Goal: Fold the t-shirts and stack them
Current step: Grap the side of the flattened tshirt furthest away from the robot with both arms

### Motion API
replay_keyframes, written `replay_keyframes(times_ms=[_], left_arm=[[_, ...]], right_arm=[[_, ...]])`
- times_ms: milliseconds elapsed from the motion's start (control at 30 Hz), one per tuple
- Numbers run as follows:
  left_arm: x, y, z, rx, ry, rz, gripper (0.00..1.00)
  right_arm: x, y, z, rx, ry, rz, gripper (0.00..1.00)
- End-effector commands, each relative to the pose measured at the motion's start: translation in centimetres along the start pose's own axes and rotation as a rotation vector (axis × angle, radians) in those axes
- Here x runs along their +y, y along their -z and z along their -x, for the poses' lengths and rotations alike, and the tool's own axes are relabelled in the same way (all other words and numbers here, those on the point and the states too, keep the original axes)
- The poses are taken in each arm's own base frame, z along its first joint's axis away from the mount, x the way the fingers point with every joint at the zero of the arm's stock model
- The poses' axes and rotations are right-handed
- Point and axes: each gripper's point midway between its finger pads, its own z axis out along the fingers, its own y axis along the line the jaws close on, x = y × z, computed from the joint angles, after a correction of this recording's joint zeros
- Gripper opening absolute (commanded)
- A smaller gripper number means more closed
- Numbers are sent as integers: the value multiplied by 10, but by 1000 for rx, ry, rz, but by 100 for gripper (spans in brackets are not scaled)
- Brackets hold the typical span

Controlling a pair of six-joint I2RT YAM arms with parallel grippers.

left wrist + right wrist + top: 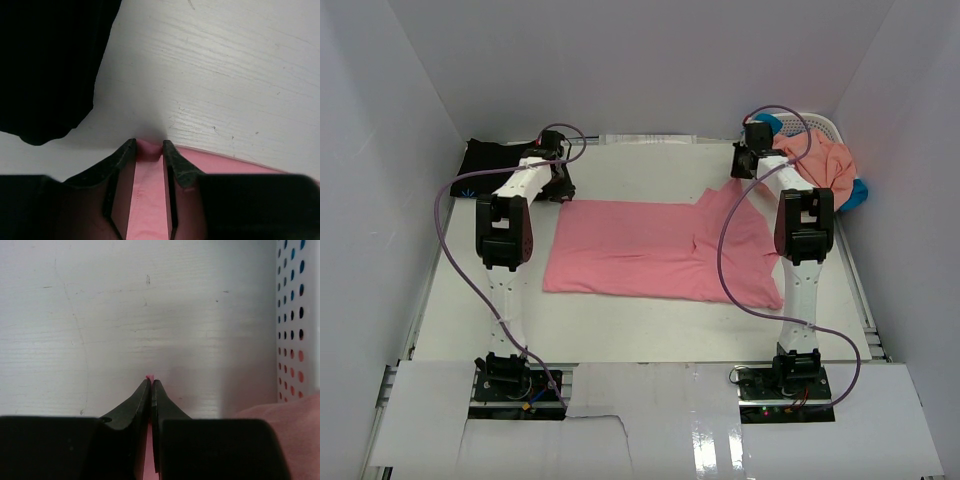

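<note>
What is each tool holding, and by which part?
Right tool: shut on the pink t-shirt, far right corner. Left tool: straddles its far left corner, jaws open, not gripping yet.

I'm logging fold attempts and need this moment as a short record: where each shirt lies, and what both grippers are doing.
pink shirt: spread out at the centre of the table
black shirt: far-left corner of the table
orange shirt: draped over the basket, far right
blue shirt: in the basket, mostly hidden under the orange one
left gripper: open, jaws astride the pink shirt's far-left edge
right gripper: shut on the pink shirt's far-right corner
stack: none yet
</note>
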Motion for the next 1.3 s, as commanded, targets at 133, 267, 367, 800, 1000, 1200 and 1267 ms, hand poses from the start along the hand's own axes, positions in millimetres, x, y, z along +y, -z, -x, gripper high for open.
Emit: replay_keyframes(times_ms=[133, 267, 367, 800, 1000, 1200, 1267], left_arm=[[0, 16, 9, -19, -9, -5, 28], [1, 16, 7, -15, -9, 2, 0], [1, 18, 9, -21, -4, 3, 0], [-4, 47, 24, -80, 24, -28, 0], [-7, 63, 34, -117, 26, -46, 0], [-5, 72, 35, -126, 24, -43, 0], [-4, 73, 33, -121, 22, -41, 0]], right_arm=[[-8, 33, 47, -110, -22, -6, 8], [-12, 40, 57, -130, -37, 0, 8], [-12, 50, 71, -159, -42, 14, 8], [2, 78, 85, -189, -31, 102, 8], [5, 85, 67, -149, -33, 120, 8], [6, 91, 56, -129, -34, 134, 8], [7, 92, 52, -122, -34, 141, 8]])
